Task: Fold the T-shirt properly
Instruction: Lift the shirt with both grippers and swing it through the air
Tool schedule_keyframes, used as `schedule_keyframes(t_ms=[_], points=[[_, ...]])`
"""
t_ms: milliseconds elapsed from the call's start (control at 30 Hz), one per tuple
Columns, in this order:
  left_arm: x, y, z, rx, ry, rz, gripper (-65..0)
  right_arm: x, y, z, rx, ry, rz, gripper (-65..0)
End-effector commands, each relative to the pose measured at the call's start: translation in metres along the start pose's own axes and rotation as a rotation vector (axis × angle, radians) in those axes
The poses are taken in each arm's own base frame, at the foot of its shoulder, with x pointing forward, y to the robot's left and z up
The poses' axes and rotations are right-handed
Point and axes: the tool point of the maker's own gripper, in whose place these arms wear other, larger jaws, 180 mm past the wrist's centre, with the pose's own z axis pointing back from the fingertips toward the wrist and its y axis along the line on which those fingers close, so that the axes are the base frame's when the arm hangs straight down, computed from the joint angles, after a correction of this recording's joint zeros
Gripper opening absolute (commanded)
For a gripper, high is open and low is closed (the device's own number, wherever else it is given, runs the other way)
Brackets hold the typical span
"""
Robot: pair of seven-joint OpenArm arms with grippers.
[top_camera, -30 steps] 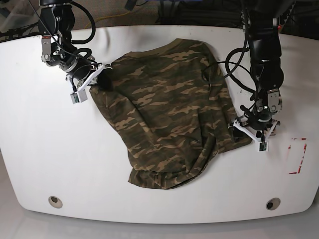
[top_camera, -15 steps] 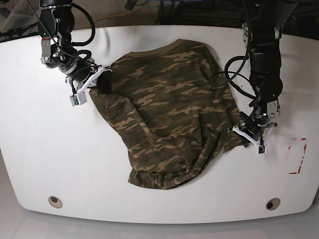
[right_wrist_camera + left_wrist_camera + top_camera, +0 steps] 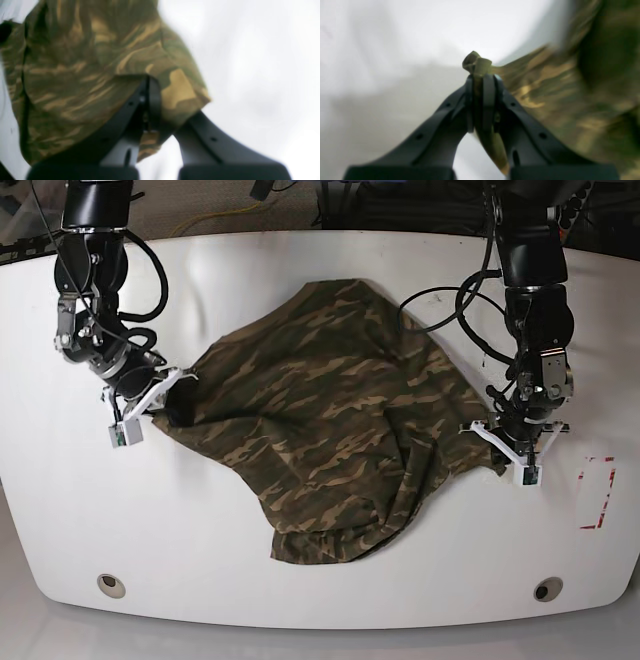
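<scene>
While both pincers hold cloth, you are in the spreading step: the T-shirt (image 3: 330, 420) lies bunched and skewed on the white table (image 3: 60, 510), not yet flat, and no fold is made.

Start at the left of the base view. The right gripper (image 3: 165, 395) is closed on a corner of the shirt. In its wrist view the right gripper (image 3: 150, 110) has its jaws pressed together on a camouflage flap, with the T-shirt (image 3: 82, 75) draping up and away to the left of the fingers and bare table to their right. Which corner this is cannot be told from these pictures.

Move to the middle. The cloth runs between the two pincers, heaped in a thick roll along its near edge and creased through the centre.

Move to the right of the base view. The left gripper (image 3: 505, 442) sits at the shirt's far side edge. In its wrist view the left gripper (image 3: 481, 105) is clamped narrow on a thin rolled strip of cloth that pokes out past the fingertips; the T-shirt (image 3: 570, 100) spreads to the right of the jaws, blurred, and bare table lies to the left.

For the next move, judge that you need tension: draw the two pincers apart and keep both grips firm. The left grip holds little cloth and may slip, so pull steadily.
</scene>
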Motion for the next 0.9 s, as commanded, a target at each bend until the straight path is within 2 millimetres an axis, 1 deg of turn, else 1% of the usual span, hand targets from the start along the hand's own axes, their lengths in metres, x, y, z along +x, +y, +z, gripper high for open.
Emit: schedule_keyframes(t_ms=[0,67,133,167,300,367,433,467,533,600,700,733,800,867], points=[[0.047,-0.001,0.022,0.006,-0.128,-0.041,-65.0,0.037,-0.011,0.001,-0.016,-0.077,0.032,-65.0],[0.064,-0.006,0.040,0.006,-0.174,-0.069,-65.0,0.055,-0.019,-0.002,-0.027,-0.103,0.036,-65.0],[0.079,-0.010,0.053,0.008,-0.208,-0.088,-65.0,0.071,-0.021,-0.004,-0.029,-0.129,0.040,-65.0],[0.090,-0.012,0.062,0.010,-0.238,-0.101,-65.0,0.084,-0.023,-0.005,-0.031,-0.154,0.045,-65.0],[0.123,-0.019,0.090,0.017,-0.333,-0.136,-65.0,0.129,-0.032,-0.001,-0.049,-0.221,0.076,-65.0],[0.139,-0.022,0.101,0.021,-0.378,-0.147,-65.0,0.150,-0.033,0.001,-0.050,-0.259,0.087,-65.0],[0.158,-0.022,0.110,0.028,-0.416,-0.155,-65.0,0.177,-0.034,0.005,-0.054,-0.304,0.099,-65.0],[0.170,-0.019,0.115,0.040,-0.439,-0.166,-65.0,0.191,-0.035,0.008,-0.060,-0.318,0.121,-65.0],[0.191,-0.012,0.125,0.064,-0.481,-0.191,-65.0,0.218,-0.027,0.011,-0.053,-0.337,0.183,-65.0],[0.210,-0.008,0.133,0.081,-0.524,-0.204,-65.0,0.236,-0.020,0.014,-0.049,-0.352,0.231,-65.0],[0.246,-0.001,0.150,0.110,-0.608,-0.224,-65.0,0.275,-0.008,0.027,-0.049,-0.409,0.296,-65.0],[0.251,0.000,0.152,0.116,-0.617,-0.227,-65.0,0.282,-0.007,0.031,-0.051,-0.420,0.309,-65.0],[0.272,0.010,0.165,0.151,-0.648,-0.246,-65.0,0.304,-0.001,0.040,-0.060,-0.447,0.356,-65.0],[0.289,0.015,0.176,0.172,-0.685,-0.256,-65.0,0.320,0.005,0.046,-0.064,-0.460,0.396,-65.0]])
